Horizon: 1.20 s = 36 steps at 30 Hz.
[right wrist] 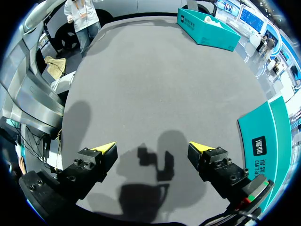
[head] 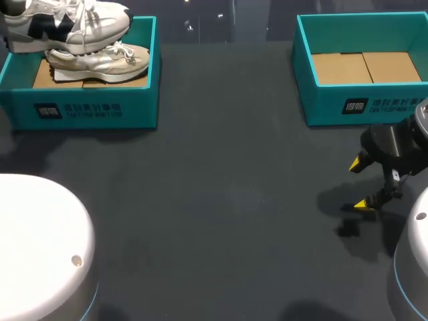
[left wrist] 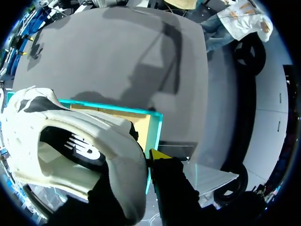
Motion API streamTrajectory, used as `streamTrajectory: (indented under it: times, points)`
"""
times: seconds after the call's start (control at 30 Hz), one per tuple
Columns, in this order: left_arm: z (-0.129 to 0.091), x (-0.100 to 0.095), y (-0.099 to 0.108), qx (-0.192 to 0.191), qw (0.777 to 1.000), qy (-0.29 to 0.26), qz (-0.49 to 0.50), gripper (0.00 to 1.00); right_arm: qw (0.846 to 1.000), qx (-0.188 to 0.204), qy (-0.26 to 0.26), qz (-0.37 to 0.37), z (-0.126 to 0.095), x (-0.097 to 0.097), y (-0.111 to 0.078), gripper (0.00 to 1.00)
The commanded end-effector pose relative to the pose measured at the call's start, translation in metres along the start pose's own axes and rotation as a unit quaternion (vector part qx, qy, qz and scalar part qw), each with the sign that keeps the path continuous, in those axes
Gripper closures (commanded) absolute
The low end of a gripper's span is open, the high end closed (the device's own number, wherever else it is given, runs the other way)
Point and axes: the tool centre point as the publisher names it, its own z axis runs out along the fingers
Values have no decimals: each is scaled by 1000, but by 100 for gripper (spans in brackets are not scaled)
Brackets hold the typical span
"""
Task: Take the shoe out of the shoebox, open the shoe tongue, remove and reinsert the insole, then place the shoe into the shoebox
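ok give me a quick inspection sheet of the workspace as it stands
surface: dark grey table, right arm's shadow on it
job's things: raised shoe over the left shoebox, second shoe lying inside it; right shoebox shows only its cardboard floor
clutter: nothing seen
grippers: left gripper shut on the raised shoe; right gripper open over the table, fingers holding nothing
cables: dark cables beside the table and at the right gripper
surroundings: left arm base, right arm base at the near edge
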Motion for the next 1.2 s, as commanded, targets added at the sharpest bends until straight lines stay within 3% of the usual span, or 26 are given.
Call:
streamTrajectory:
  times: [0.03, 0.17, 0.4, 0.7, 0.97, 1.2]
  points:
    - [-15, -4, -47, -39, 999, 5, 7, 100, 1000, 0, -1, 0, 0, 2, 0, 0]
    - [-22, -14, -81, -59, 998, 11, 1, 100, 1000, 0, -1, 0, 0, 2, 0, 0]
    - [-26, -41, -129, -60, 998, 22, 10, 100, 1000, 0, -1, 0, 0, 2, 0, 0]
    - [-24, -81, -192, -42, 998, 27, 41, 100, 1000, 0, -1, 0, 0, 2, 0, 0]
    - [-13, -120, -239, -48, 996, 41, 58, 100, 1000, 0, -1, 0, 0, 2, 0, 0]
    - [-2, -150, -272, -29, 996, 55, 66, 100, 1000, 0, -1, 0, 0, 2, 0, 0]
